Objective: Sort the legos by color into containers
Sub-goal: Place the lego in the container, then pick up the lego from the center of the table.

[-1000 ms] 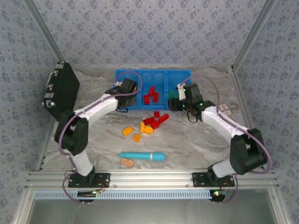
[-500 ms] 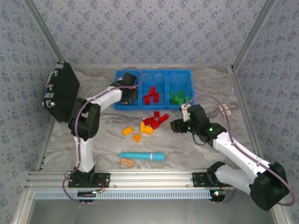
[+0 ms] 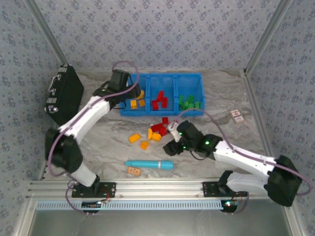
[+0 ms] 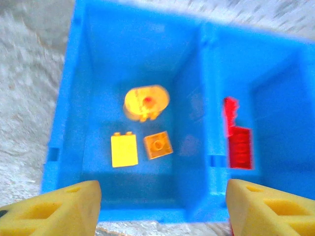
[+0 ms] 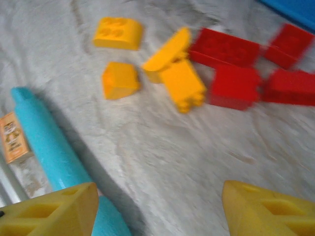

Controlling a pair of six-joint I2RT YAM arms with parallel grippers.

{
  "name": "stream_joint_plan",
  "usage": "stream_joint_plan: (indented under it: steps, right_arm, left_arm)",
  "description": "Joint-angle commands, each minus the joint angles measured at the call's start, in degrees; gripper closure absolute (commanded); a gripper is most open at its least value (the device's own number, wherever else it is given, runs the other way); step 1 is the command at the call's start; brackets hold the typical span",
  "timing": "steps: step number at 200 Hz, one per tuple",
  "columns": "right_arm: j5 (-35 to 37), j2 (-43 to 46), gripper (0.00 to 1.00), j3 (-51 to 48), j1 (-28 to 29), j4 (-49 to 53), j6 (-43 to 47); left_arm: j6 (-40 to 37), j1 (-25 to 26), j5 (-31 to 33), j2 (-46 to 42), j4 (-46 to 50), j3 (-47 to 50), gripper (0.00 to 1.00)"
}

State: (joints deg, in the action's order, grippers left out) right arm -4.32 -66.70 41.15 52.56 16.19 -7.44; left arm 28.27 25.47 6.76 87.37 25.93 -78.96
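At 12 o'clock on the table [image 3: 103, 152], the blue tray [image 3: 172, 112] holds sorted pieces — yellow bricks [image 4: 124, 150] left, red bricks [image 3: 158, 101] middle, green bricks [image 3: 189, 103] right. At its 6 o'clock a loose pile [image 3: 158, 129] of red and yellow waits, so perhaps two-thirds done. The left gripper [image 4: 162, 206] hangs spread and empty over the yellow compartment; the right gripper [image 5: 157, 209], likewise spread and empty, hovers at the pile's 5 o'clock.

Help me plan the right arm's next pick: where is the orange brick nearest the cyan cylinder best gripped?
Probably from straight above: close the jaws on the upright sides of the orange brick, not its seemingly sloped top. It lies apart from the other bricks, bare table around it.
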Motion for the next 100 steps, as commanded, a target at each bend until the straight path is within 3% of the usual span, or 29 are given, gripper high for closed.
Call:
stream_joint_plan:
  steps: [1,24,60,100]
  right_arm:
    - [0.8,-6.0,0.31,6.9,4.4,-2.8,9.4]
    - [-0.7,-12.5,0.3,12.7,7.2,-2.3,19.3]
    - [-7.5,-18.6,0.26,18.1,7.2,-0.1,39.4]
    - [-3.9,-26.6,0.22,23.4,7.4,-0.5,53.1]
  left_arm:
    - [-4.2,-1.5,-2.7,-9.2,3.9,2.9,0.31]
    - [-8.1,-4.6,-6.2,-18.8,9.2,6.4,0.26]
    - [-13.1,-8.8,-8.5,-31.7,20.6,9.9,0.24]
    - [-17.1,-12.8,-8.2,-44.6,25.7,15.1,0.17]
